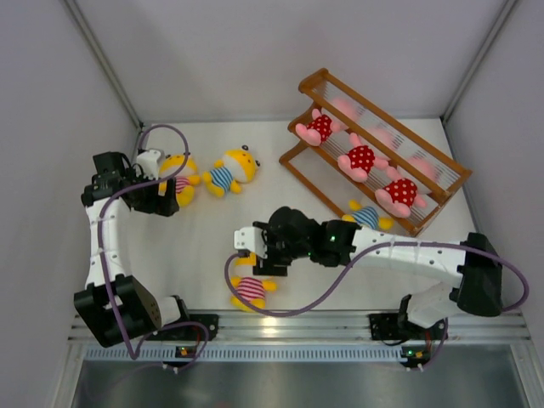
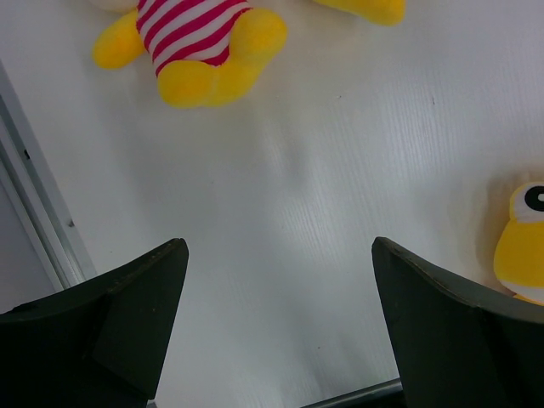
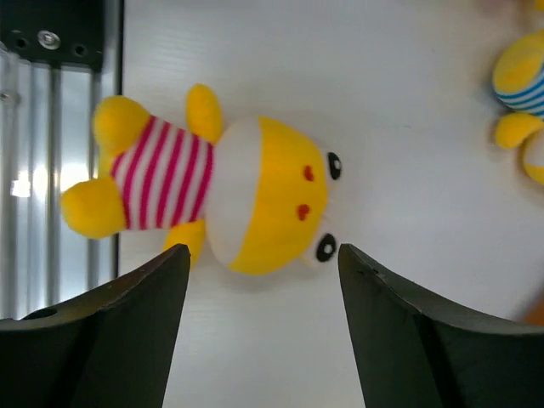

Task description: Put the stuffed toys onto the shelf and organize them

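Note:
The brown shelf (image 1: 442, 170) stands at the back right. Three pink toys in red dotted outfits (image 1: 360, 159) lie on it, and a yellow blue-striped toy (image 1: 367, 216) lies at its lowest tier. A yellow blue-striped toy (image 1: 231, 172) and a yellow pink-striped toy (image 1: 178, 180) lie at the back left. My left gripper (image 1: 163, 202) is open and empty beside that pink-striped toy (image 2: 200, 42), over bare table (image 2: 279, 246). My right gripper (image 1: 262, 262) is open above another pink-striped toy (image 1: 249, 289), which lies on its back just ahead of the fingertips (image 3: 263, 251), untouched (image 3: 229, 195).
A metal rail (image 1: 297, 323) runs along the near table edge, close to the near toy, and shows in the right wrist view (image 3: 51, 170). Grey walls enclose the table on the left, back and right. A frame post (image 2: 34, 212) stands left of my left gripper.

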{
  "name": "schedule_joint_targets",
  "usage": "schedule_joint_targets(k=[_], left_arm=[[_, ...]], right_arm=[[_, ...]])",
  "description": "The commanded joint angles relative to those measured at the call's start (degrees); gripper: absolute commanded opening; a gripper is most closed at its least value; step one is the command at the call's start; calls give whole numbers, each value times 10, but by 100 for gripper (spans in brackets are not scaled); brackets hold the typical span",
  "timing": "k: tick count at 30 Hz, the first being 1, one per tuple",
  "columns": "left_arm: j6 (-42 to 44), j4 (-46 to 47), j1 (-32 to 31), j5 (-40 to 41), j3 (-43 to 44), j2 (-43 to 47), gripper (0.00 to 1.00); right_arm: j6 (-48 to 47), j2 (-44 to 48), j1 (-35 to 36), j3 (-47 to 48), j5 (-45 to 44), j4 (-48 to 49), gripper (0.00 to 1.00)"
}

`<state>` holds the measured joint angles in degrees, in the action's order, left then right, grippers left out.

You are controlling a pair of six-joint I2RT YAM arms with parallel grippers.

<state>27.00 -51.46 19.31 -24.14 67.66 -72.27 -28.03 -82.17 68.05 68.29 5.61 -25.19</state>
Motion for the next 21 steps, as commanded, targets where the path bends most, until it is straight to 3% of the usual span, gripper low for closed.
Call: schedule_joint_targets(k=[1, 6, 12, 19, 21], left_arm=[[6, 15, 3, -1, -3, 21, 96], [4, 15, 3, -4, -11, 30, 96], [9, 15, 3, -1, -12, 31, 96], [11, 14, 4, -3, -10, 29, 96], [12, 15, 4, -4, -10, 28, 96]], right_arm=[[108, 14, 60, -20, -16, 140, 71], [165, -53, 141, -39, -79, 149, 77], [207, -119, 171, -35, -125, 147, 82], [217, -204, 171, -4, -196, 76, 78], [221, -230, 170, -1, -211, 57, 68]])
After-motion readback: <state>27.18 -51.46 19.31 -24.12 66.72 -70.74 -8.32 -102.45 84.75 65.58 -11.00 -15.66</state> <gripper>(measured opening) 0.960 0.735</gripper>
